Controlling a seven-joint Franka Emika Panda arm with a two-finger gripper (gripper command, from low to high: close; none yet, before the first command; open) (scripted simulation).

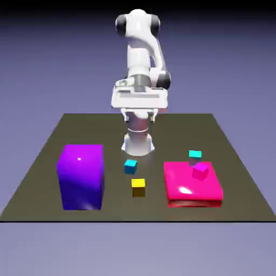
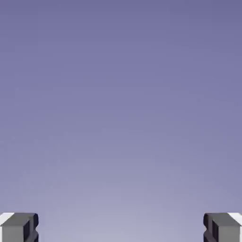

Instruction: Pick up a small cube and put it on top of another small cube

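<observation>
The small cube point(image 1: 130, 166), deep cyan-blue, sits on the dark table point(image 1: 48, 156) near the middle, just in front of the robot's base. A yellow cube point(image 1: 138, 186) of about the same size lies a little nearer the table's front edge. My gripper point(image 1: 139, 117) hangs high above the table, behind both cubes and apart from them, open with nothing between its fingers. In the hand view only the plain backdrop shows, with the gripper point(image 2: 121, 229) spread wide and one grey fingertip point(image 2: 19, 227) in each bottom corner.
A tall purple block point(image 1: 81, 176) stands at the exterior view's left. A flat pink-red slab point(image 1: 186, 188) lies at the right with a small magenta cube point(image 1: 200, 171) on it. A lighter turquoise cube point(image 1: 195, 154) sits just behind the slab.
</observation>
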